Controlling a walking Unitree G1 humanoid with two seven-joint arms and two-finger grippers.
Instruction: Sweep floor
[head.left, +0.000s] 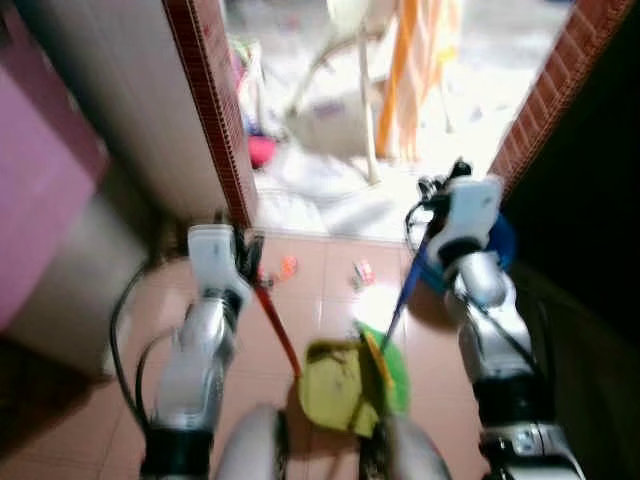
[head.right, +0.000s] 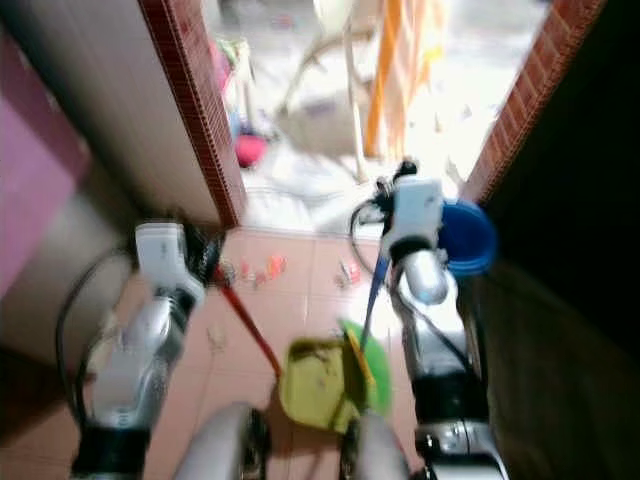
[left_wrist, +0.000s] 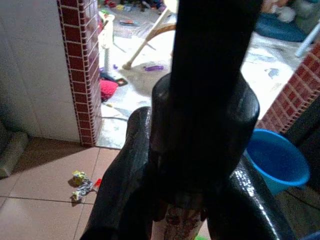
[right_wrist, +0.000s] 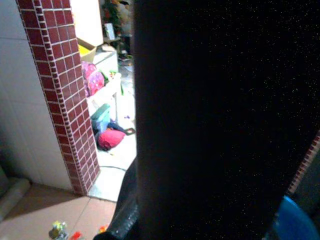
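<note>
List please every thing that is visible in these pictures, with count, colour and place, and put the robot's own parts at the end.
dustpan: one, yellow-green, on the floor between the arms
red handle: one, slanting from the left tool down to the dustpan
blue handle: one, slanting from the right tool down to the green broom head
litter: a few small coloured scraps, on the tiles near the brick pillar
basin: one, blue, on the floor beside the right arm
brick pillar: one, dark red, at the doorway's left side
chair: one, pale, beyond the doorway
left tool: one, black, shut on red handle
right tool: one, black, at the blue handle's top
</note>
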